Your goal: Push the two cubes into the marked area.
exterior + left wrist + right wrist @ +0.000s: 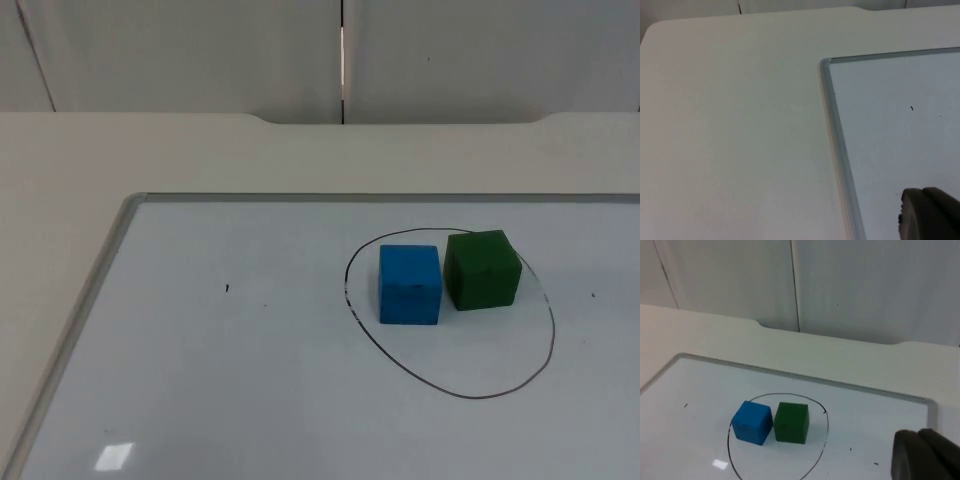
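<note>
Top view: a whiteboard (250, 380) with a pale metal frame lies flat on the white tabletop (200, 155), which ends at the grey partition wall (180, 50). On the board's right half a thin dark hand-drawn loop, the marked area (550, 335), encloses both cubes. The blue cube (410, 285) sits just left of the green cube (483, 270); their facing sides are close together or touching, I cannot tell which. Both stand toward the far side of the loop, and the blue cube's left face is near the line. Left wrist view: the left gripper (929, 215) hangs well short of the board's far-left corner, well apart from the cubes; one dark tip shows, so how far its fingers are spread I cannot tell. Right wrist view: the right gripper (926, 456) is raised on the right side of the board, clear of the loop, with blue and green cubes inside the line; its finger spread I cannot tell either.
</note>
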Tool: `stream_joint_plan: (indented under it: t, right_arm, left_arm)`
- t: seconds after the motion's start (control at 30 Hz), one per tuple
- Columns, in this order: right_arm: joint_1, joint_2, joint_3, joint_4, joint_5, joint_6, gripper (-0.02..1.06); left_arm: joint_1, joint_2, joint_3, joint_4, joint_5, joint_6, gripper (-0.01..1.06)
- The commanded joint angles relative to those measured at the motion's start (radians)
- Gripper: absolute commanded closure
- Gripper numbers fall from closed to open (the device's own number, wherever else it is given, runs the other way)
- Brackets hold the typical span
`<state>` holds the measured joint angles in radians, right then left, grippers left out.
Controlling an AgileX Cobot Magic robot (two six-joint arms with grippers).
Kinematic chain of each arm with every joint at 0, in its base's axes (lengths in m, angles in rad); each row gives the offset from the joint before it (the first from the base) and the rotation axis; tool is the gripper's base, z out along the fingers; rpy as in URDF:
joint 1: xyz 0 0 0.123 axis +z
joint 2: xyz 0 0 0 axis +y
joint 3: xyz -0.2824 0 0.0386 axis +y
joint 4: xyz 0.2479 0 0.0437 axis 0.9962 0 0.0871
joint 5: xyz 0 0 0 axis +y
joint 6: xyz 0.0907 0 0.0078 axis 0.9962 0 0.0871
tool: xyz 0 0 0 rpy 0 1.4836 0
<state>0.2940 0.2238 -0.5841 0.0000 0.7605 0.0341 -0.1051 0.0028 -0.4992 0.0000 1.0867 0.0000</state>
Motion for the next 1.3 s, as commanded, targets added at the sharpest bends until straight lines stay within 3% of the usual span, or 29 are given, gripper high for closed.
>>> stream_joint_plan:
  t: [0.0,0.33,0.53,0.67,1.27]
  right_arm:
    - [-0.006,-0.04,0.002,0.006,0.058,0.003,1.05]
    - [-0.006,-0.224,0.002,0.006,0.233,-0.024,1.05]
    - [-0.003,-0.224,0.014,0.014,0.334,-0.034,1.05]
    - [-0.003,-0.224,0.063,0.031,0.327,-0.077,1.05]
    - [-0.003,-0.224,0.07,0.028,0.318,-0.067,1.05]
  left_arm:
    - [0.002,-0.003,0.006,0.0,-0.011,-0.005,1.05]
    - [0.002,-0.003,0.006,0.0,-0.011,-0.005,1.05]
    - [0.002,-0.003,0.006,0.0,-0.011,-0.005,1.05]
    - [0.002,-0.003,0.006,0.0,-0.011,-0.005,1.05]
    - [0.002,-0.003,0.006,0.0,-0.011,-0.005,1.05]
